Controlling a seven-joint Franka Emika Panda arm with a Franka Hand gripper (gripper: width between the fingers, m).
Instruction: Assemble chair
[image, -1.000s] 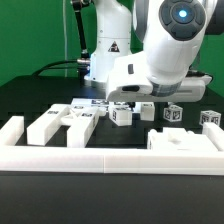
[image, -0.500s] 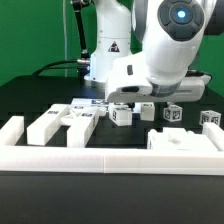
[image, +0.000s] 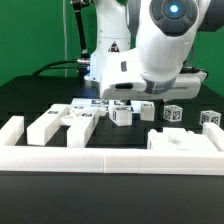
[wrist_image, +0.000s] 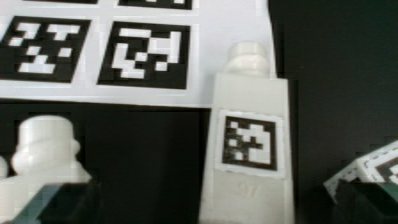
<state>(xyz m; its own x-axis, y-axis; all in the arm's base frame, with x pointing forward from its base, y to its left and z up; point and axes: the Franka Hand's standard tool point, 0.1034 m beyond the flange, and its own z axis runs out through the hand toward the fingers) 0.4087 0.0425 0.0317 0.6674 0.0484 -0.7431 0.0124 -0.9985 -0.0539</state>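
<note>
Between the widely spread fingers (wrist_image: 50, 198) of the gripper (wrist_image: 205, 196), which held nothing, lay a white tagged bar (wrist_image: 249, 140) of the chair. Its long sides faced the fingers, with a strip of bare black table (wrist_image: 151, 130) open along each side. Just beyond one fingertip lay a round-topped post (wrist_image: 45, 145), too close to tell whether they touched. Beside the other finger showed the tagged corner of another piece (wrist_image: 377, 160). Ahead of the fingers, the bar's pegged end reached the edge of the marker board (wrist_image: 107, 45). The arm (image: 160, 50) bowed over the table's middle, wrist steeply tilted. Well apart from the fingers sat the chair's slab (image: 185, 140) and the border rail (image: 110, 160).
</note>
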